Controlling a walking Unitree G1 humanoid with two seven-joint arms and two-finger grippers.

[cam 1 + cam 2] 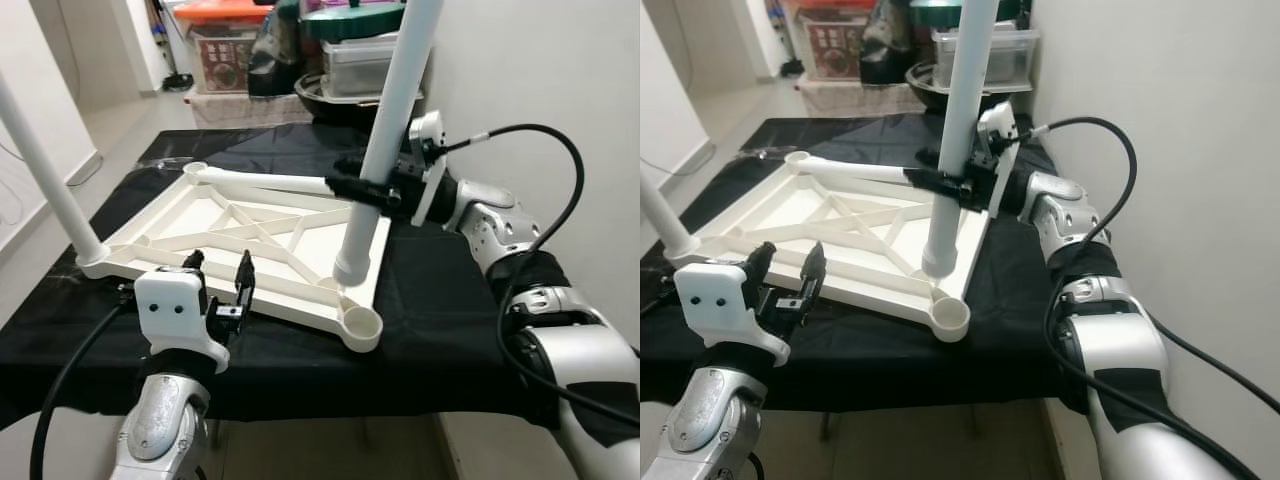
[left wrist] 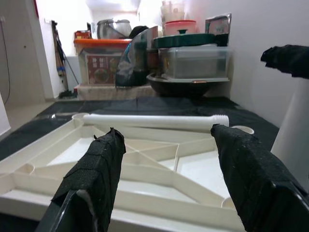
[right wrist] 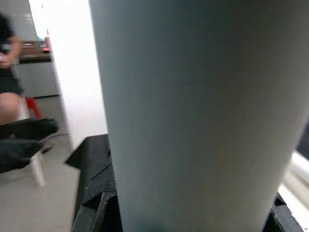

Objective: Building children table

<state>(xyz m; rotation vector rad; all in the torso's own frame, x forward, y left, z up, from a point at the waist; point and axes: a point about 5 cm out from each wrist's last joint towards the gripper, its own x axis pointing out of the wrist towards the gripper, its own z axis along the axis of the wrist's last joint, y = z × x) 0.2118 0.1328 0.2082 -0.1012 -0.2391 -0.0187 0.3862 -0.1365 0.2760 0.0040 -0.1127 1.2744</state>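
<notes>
A white plastic tabletop (image 1: 240, 240) lies upside down on the black-covered table (image 1: 440, 310). One white leg (image 1: 392, 120) is held upright just above its right side, and my right gripper (image 1: 362, 190) is shut around it at mid-height. Another leg (image 1: 45, 175) stands in the left corner socket. A third leg (image 1: 265, 181) lies loose across the far edge of the tabletop. The near right corner socket (image 1: 362, 325) is open and holds nothing. My left gripper (image 1: 220, 272) hovers open just before the tabletop's near edge, its fingers (image 2: 99, 174) apart with nothing between them.
Storage boxes, a dark pan and lidded containers (image 1: 345, 60) are stacked behind the table. A white wall (image 1: 540, 70) runs close along the right side. A seated person (image 3: 9, 96) is beyond the table. Tiled floor (image 1: 120, 130) lies to the left.
</notes>
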